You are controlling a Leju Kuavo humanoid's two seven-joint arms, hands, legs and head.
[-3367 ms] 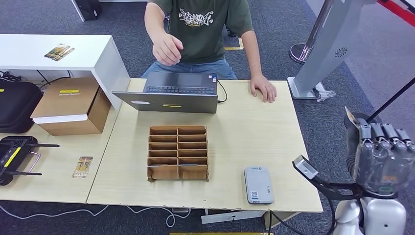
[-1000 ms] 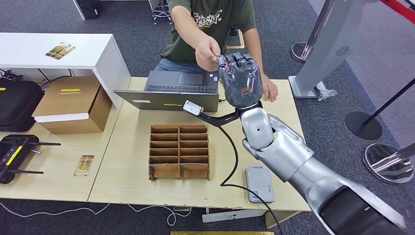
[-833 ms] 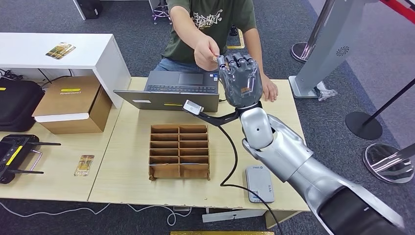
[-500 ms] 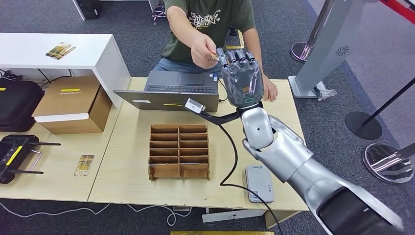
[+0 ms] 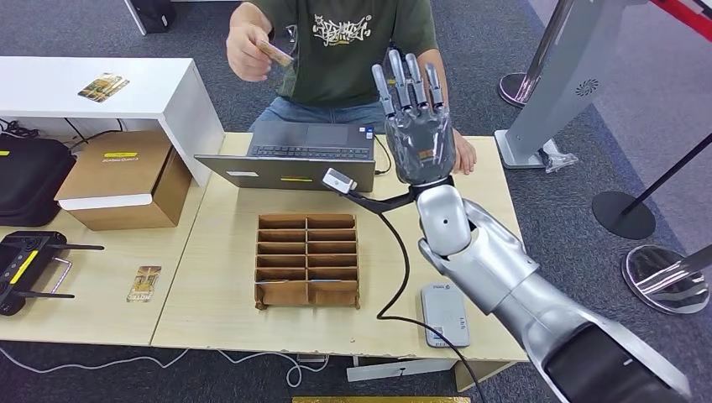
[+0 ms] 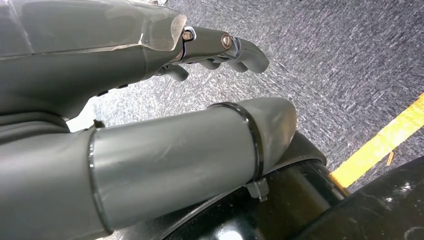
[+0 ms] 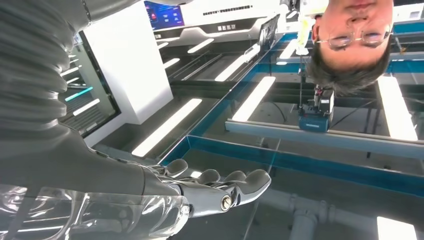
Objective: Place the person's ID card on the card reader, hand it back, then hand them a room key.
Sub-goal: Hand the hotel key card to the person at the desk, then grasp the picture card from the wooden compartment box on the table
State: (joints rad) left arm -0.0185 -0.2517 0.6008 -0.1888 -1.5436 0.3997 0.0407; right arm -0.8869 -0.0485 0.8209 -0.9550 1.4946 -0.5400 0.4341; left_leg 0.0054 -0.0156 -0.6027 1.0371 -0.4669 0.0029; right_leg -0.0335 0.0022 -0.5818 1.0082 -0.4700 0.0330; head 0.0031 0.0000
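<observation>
My right hand [image 5: 417,126] is raised above the far edge of the table [image 5: 218,311], fingers stretched upward and spread, nothing in it. In the right wrist view the same hand [image 7: 215,192] lies flat and empty. The person across the table holds the tan ID card [image 5: 274,53] in a raised hand, well to the left of my hand. The grey card reader [image 5: 444,316] lies near the table's front edge, under my right forearm. A wooden slotted rack [image 5: 307,262] stands mid-table. My left hand [image 6: 220,45] hangs over the carpet and holds nothing.
An open laptop [image 5: 311,159] sits behind the rack, and the person's other hand [image 5: 460,156] rests on the table beside it. To the left are a cardboard box [image 5: 122,180], a loose card [image 5: 143,285] and a controller [image 5: 25,269]. Stanchion bases [image 5: 625,217] stand on the right.
The person has taken the card from my right hand and drawn it away to the left. My right hand's fingers have straightened and spread.
</observation>
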